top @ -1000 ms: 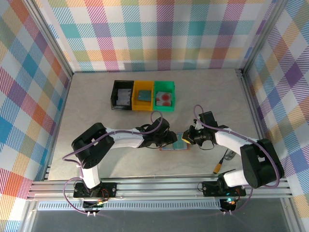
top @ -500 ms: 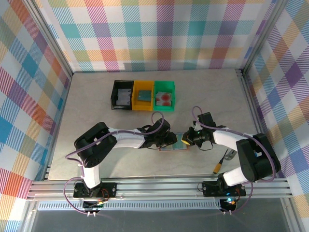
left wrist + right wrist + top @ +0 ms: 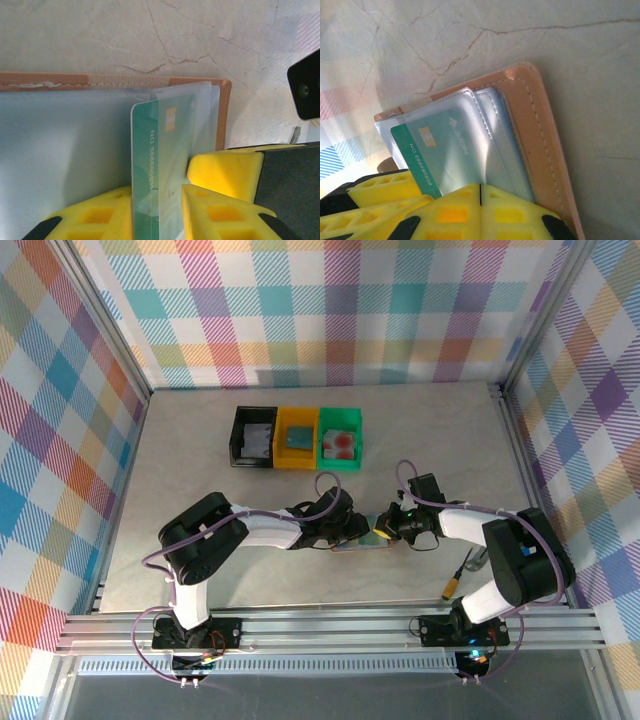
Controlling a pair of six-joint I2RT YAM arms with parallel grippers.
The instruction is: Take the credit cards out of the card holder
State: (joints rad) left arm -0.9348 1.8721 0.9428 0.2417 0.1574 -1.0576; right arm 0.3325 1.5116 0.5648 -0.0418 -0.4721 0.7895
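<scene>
Unfolded card holder (image 3: pixel 545 140), teal card (image 3: pixel 435 150) in its sleeve.
We saw the right gripper (image 3: pixel 480 200) pinched together; the left gripper's (image 3: pixel 157 202) hold was unclear.

Robot test cell, aluminium frame (image 3: pixel 330 625), plaid backdrop walls (image 3: pixel 330 310), marbled tabletop (image 3: pixel 190 430).

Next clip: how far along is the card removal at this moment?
Done: cards already lie in the black bin, yellow bin and green bin. In hand: a green card sits in the card holder, the left gripper with its jaws either side of it; the right gripper has its jaws shut at the holder's edge. Left: pulling that card free; whether others remain is unclear.
</scene>
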